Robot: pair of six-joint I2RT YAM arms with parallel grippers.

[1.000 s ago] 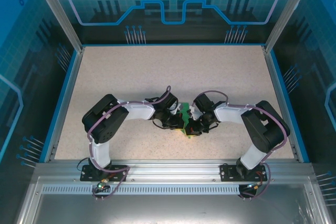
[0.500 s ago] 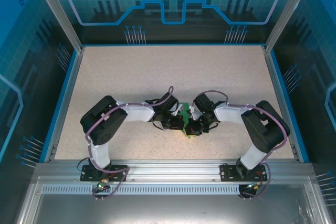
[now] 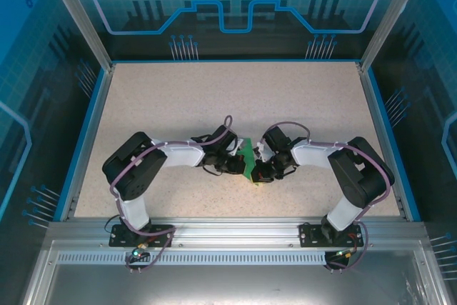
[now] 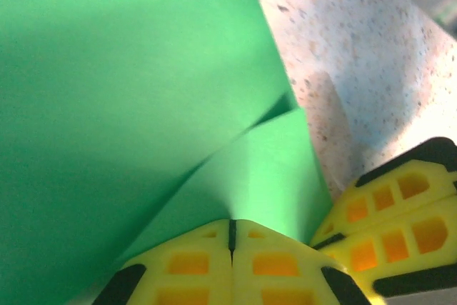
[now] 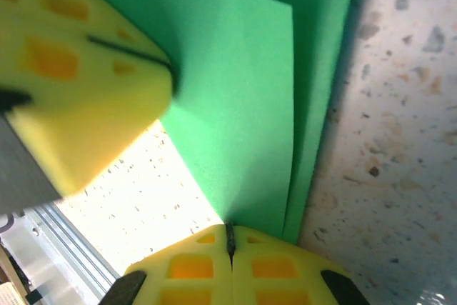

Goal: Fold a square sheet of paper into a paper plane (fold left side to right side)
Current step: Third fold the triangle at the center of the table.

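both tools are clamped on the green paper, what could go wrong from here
1. The left tool and right tool pinch the same paper close together; pulling apart could tear it.
2. The layers' edges look offset in the right wrist view, so a crease made now may be crooked.
3. The tools sit nearly touching and might collide.

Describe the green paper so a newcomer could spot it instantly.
On the speckled beige table, near its front middle, the left arm and right arm meet, their jaws shut on the sheet of paper. It is bright green, thin and partly folded, unlike the yellow jaws gripping it.
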